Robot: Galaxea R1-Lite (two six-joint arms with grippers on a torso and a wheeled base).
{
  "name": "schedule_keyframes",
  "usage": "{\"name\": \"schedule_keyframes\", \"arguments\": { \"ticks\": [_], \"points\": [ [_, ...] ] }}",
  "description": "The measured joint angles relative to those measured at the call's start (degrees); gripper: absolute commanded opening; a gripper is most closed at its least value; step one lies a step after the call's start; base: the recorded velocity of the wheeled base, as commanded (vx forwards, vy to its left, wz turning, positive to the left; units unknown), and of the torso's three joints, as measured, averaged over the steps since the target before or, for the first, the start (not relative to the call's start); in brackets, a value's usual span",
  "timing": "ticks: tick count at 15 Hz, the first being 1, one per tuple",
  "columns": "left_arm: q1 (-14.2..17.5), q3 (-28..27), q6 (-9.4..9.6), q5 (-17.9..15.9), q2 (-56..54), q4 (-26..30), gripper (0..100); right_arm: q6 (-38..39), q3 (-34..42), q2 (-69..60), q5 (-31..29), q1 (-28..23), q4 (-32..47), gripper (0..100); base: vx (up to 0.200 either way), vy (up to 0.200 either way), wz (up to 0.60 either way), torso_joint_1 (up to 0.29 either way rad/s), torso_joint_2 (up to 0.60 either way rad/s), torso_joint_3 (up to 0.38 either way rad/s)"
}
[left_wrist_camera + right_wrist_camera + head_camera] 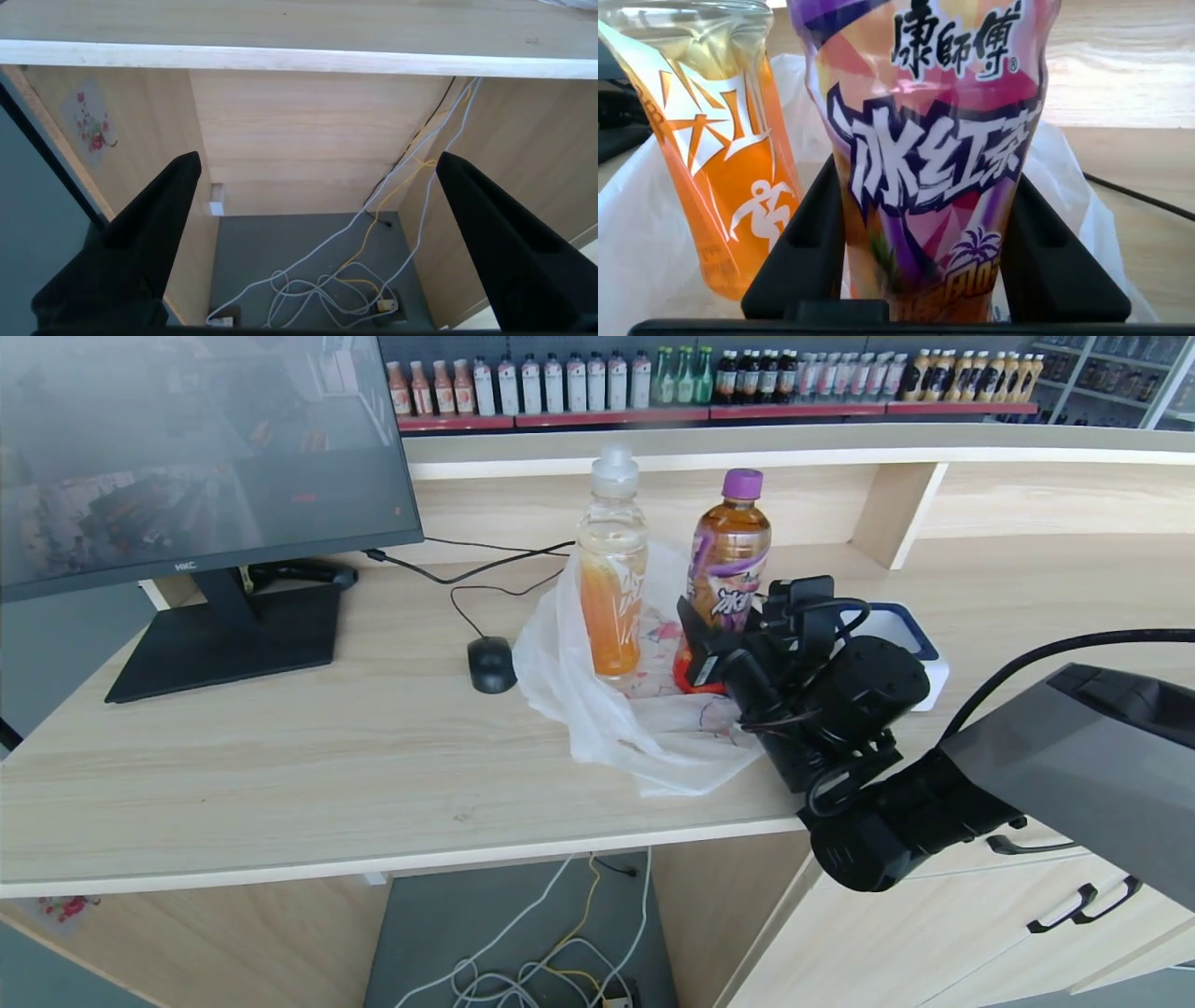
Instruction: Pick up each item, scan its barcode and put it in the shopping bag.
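- Tea bottle [730, 555] is held upright between the right fingers [808, 233], at the shopping bag [597, 709], mid-bench [280, 756].
- Orange bottle [611, 588], just left, is judged already bagged.
- Left fingers [140, 243] are spread, empty.

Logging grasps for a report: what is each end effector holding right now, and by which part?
The right end effector grips the tea bottle by its lower body, one finger on each side. The left end effector holds nothing.

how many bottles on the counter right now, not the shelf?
2. The orange bottle stands on the bag; the purple-capped bottle is just right of it, held in the right gripper. None looks hidden.
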Motion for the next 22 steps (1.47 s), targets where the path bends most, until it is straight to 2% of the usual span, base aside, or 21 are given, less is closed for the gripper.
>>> {"name": "schedule_keyframes", "arguments": {
  "ticks": [8, 9, 16, 22],
  "points": [
    [0.0, 0.0, -0.02, 0.0, 0.0, 0.0, 100, 0.1, -0.5, 0.9, -0.1, 0.0, 0.1, 0, 0.000, 0.000, 0.00, 0.000, 0.00, 0.000],
    [0.0, 0.0, 0.00, 0.0, 0.0, 0.0, 100, 0.1, -1.0, 1.1, -0.2, 0.0, 0.2, 100, 0.000, 0.000, 0.00, 0.000, 0.00, 0.000],
    [0.0, 0.0, 0.00, 0.0, 0.0, 0.0, 100, 0.1, -0.7, 1.5, -0.3, 0.0, 0.1, 100, 0.000, 0.000, 0.00, 0.000, 0.00, 0.000],
    [0.0, 0.0, 0.00, 0.0, 0.0, 0.0, 100, 0.1, 5.2, -3.4, -0.4, 0.0, 0.1, 100, 0.000, 0.000, 0.00, 0.000, 0.00, 0.000]
  ]
}}
